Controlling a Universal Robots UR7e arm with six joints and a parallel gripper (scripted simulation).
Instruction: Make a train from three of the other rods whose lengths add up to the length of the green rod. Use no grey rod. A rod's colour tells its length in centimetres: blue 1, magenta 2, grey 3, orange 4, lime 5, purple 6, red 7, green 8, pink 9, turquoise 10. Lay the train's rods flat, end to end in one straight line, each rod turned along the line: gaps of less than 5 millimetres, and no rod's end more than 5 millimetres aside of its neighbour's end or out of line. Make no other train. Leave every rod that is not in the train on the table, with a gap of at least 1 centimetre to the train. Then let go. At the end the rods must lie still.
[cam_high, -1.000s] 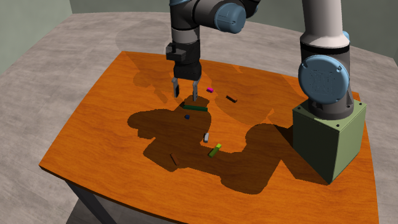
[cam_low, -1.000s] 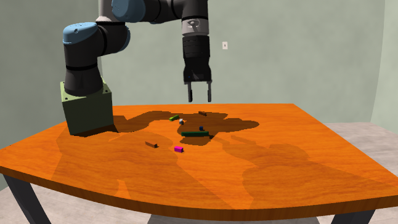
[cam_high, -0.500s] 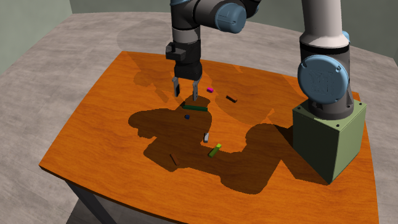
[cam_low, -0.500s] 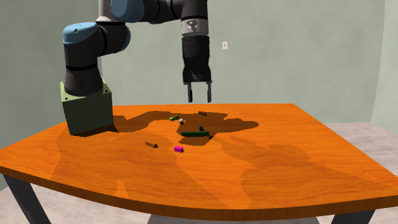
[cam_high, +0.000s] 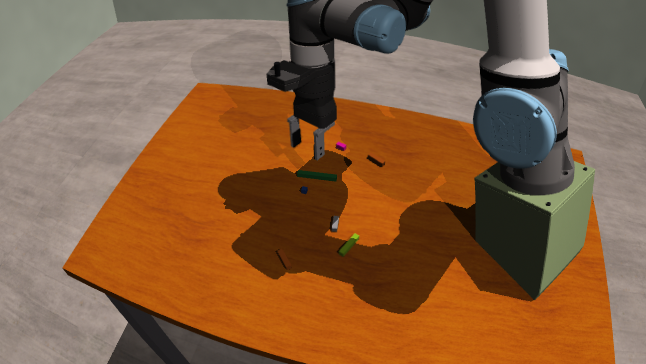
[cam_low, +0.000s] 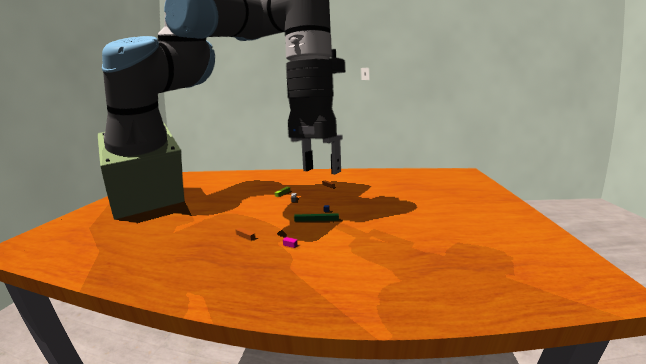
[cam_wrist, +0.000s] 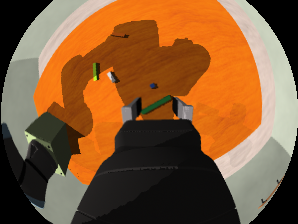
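The dark green rod (cam_high: 316, 175) (cam_low: 316, 217) (cam_wrist: 160, 103) lies flat near the table's middle, in shadow. A small blue rod (cam_high: 303, 190) (cam_low: 327, 208) (cam_wrist: 153, 86) lies close beside it. A magenta rod (cam_high: 341, 146) (cam_low: 290, 242) and one orange rod (cam_high: 375, 160) (cam_low: 245, 234) lie on the green rod's other side. A lime rod (cam_high: 349, 244) (cam_low: 282, 191) (cam_wrist: 96, 71), a grey rod (cam_high: 334, 223) (cam_low: 294, 198) (cam_wrist: 112, 78) and a second orange rod (cam_high: 283, 258) (cam_low: 328, 184) lie further off. My gripper (cam_high: 306, 144) (cam_low: 322, 169) is open and empty. It hangs well above the table, roughly over the green rod.
The rods lie scattered apart on the orange wooden table (cam_high: 165, 200) (cam_low: 450, 225). The arm's green pedestal (cam_high: 530, 230) (cam_low: 142, 180) stands at one table corner. The arm casts a large dark shadow over the middle.
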